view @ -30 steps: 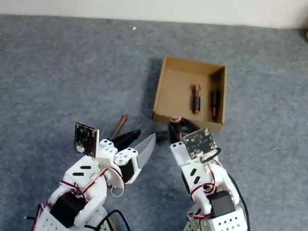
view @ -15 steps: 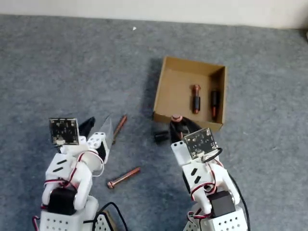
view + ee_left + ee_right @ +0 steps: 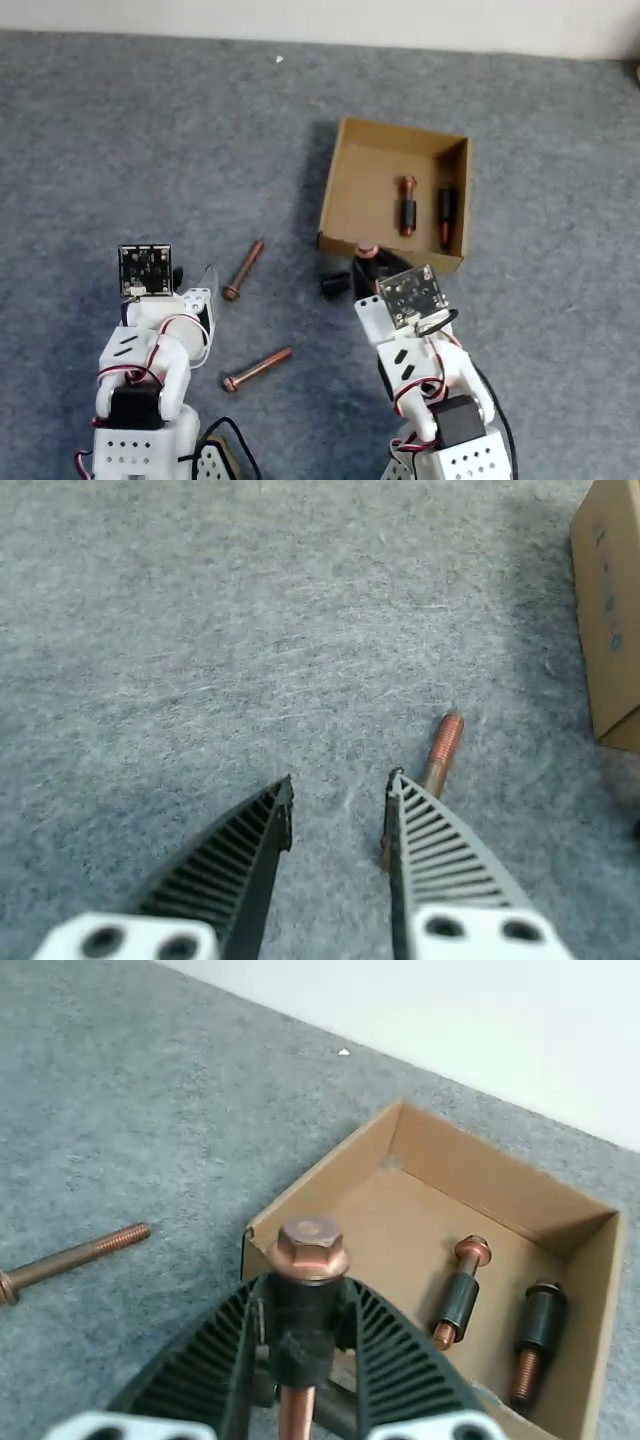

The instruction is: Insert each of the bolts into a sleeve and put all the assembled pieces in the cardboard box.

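Right gripper (image 3: 303, 1295) clamped on a sleeved bolt (image 3: 310, 1250) just outside the box (image 3: 345, 180), two assemblies (image 3: 408, 205) lying inside; left gripper (image 3: 338, 800) spread open over the carpet (image 3: 150, 130) just beside a bolt (image 3: 440, 755), with second bolt (image 3: 258, 368) and loose sleeves (image 3: 335, 284) nearby.

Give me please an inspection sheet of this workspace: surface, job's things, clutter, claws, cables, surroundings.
Surface: grey carpet.
Job's things: cardboard box holding two sleeved bolts; two loose bolts and two loose sleeves on the carpet.
Clutter: a small white scrap on the carpet near the wall.
Claws: left claw open, over the carpet beside a loose bolt; right claw shut on a sleeved bolt, near the box.
Cables: wires along both arms.
Surroundings: pale wall behind the carpet.
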Available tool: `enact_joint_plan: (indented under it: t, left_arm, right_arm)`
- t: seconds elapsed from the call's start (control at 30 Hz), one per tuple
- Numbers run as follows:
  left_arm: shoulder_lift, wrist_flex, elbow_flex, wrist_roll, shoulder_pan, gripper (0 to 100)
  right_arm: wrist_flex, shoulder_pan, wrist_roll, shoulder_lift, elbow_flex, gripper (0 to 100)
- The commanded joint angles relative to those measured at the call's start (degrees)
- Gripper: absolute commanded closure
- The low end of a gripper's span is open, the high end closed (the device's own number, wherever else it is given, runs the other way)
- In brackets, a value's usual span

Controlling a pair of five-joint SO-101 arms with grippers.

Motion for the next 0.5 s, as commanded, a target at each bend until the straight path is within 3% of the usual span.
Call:
enact_joint_plan:
  t: [0.0, 0.27, 0.47]
  left_arm:
    - [-0.40, 0.00, 1.27, -0.79, -0.75, 83]
    - [-0.40, 0.18, 1.27, -0.70, -0.66, 83]
    - [-0.40, 0.88, 1.27, -0.70, -0.40, 94]
  right_arm:
    - [-1.71, 3.03, 0.35, -0.66, -1.10, 99.2]
    - [-1.71, 5.76, 0.26, 17.10, -16.31, 99.2]
    - [-1.98, 9.36, 0.00, 41.45, -32.57, 99.2]
